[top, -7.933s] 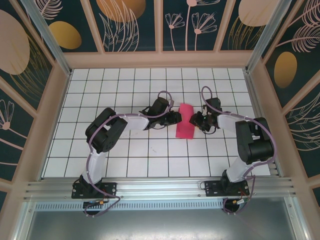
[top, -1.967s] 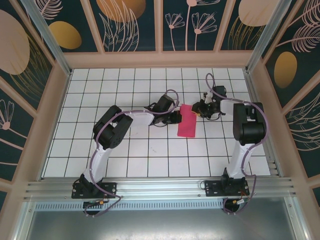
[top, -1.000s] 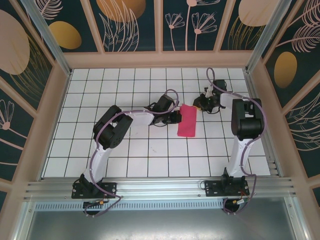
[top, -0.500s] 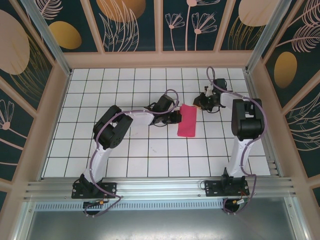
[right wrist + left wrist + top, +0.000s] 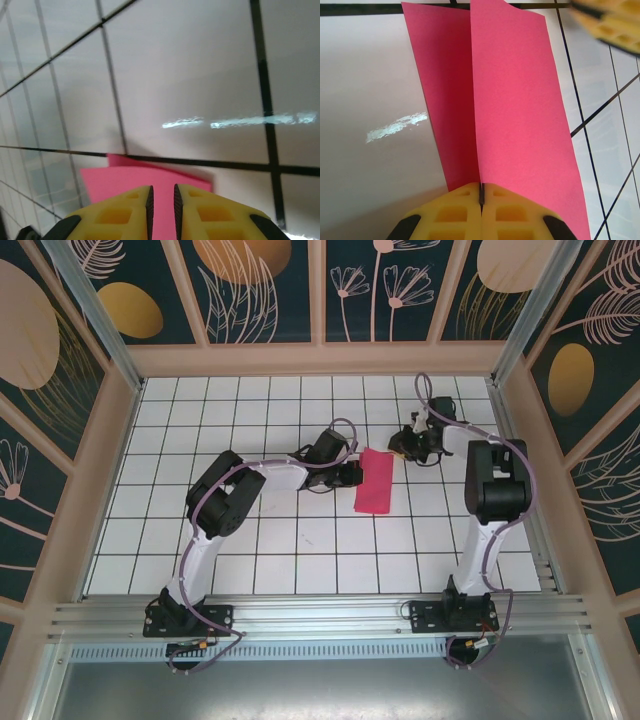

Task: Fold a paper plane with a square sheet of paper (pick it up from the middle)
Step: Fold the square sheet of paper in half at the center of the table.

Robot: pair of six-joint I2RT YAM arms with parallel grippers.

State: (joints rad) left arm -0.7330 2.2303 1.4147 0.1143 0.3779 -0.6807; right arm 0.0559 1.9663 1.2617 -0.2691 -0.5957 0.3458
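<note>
While left claw (image 5: 481, 190) pinches paper (image 5: 520, 115) edge, right claw (image 5: 162, 194) narrowly parted by far corner.

The square sheet of paper (image 5: 520, 100) looked thin, smooth and matt, with a crisp crease. The counter (image 5: 375, 90) was glossy white, throwing back streaks of light. The left gripper (image 5: 481, 192) and the right gripper (image 5: 163, 197) had jaws of matt yellow moulded plastic. The rail (image 5: 320, 618) was brushed metal.
</note>
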